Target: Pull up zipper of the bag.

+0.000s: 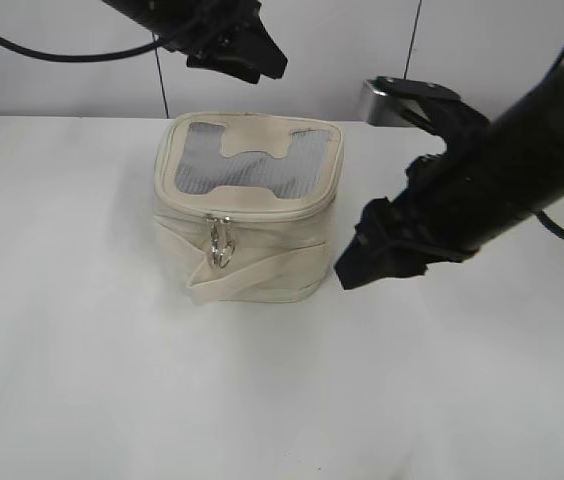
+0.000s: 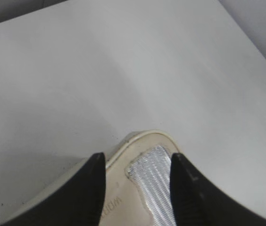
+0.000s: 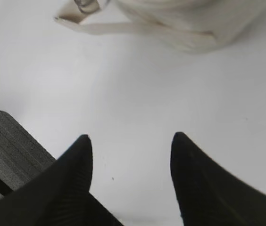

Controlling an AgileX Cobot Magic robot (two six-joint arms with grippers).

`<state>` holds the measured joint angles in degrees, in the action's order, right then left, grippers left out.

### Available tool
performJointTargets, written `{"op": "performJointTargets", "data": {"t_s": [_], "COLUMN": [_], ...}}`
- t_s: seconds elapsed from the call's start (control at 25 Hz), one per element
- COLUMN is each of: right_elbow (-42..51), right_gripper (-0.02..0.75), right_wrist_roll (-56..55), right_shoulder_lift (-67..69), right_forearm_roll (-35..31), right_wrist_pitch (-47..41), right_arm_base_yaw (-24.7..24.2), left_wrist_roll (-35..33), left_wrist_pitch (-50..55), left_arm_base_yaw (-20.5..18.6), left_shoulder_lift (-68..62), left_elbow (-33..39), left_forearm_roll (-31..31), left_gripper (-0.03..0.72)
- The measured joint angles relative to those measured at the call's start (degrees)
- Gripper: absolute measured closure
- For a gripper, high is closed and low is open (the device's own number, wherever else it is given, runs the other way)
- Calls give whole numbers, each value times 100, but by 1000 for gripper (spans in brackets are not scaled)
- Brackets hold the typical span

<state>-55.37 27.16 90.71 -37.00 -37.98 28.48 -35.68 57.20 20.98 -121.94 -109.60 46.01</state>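
The cream bag (image 1: pixel 262 262) stands on the white table, its lid with the grey window panel (image 1: pixel 202 160) facing up. The zipper's silver pull and ring (image 1: pixel 221 243) hang at the bag's front, below the lid rim; the ring also shows at the top of the right wrist view (image 3: pixel 87 5). My left gripper (image 1: pixel 262 62) hovers open above the bag's back edge; in the left wrist view (image 2: pixel 135 162) its fingers frame a lid corner (image 2: pixel 145 141) without touching. My right gripper (image 1: pixel 354 272) is open and empty, low beside the bag's right side (image 3: pixel 130 141).
A flat strap band (image 1: pixel 252 283) crosses the bag's front and its end lies on the table (image 3: pixel 90 27). A silver metal part of my right arm shows at the back right. White table (image 1: pixel 112 380) spreads in front and to the left.
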Motion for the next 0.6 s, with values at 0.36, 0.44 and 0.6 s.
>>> {"op": "performJointTargets", "data": {"t_s": [0.36, 0.44, 0.6], "right_elbow": [1239, 1340, 1528], "right_gripper": [314, 314, 314], "right_wrist_roll": [-367, -536, -1051], "right_shoulder_lift": [-2085, -2676, -3830], "right_forearm_roll": [434, 787, 1389], "right_wrist_pitch": [-824, -1210, -1813], "right_arm_base_yaw": [-809, -920, -947], "left_wrist_roll": [-6, 240, 1910], "left_wrist_pitch": [-783, -1114, -1332], "left_arm_base_yaw": [-11, -11, -11], "left_shoulder_lift": [2666, 3637, 5855], "left_elbow": [2925, 3803, 5249], "left_forearm_roll": [-175, -414, -2026], "left_gripper": [334, 334, 334]}}
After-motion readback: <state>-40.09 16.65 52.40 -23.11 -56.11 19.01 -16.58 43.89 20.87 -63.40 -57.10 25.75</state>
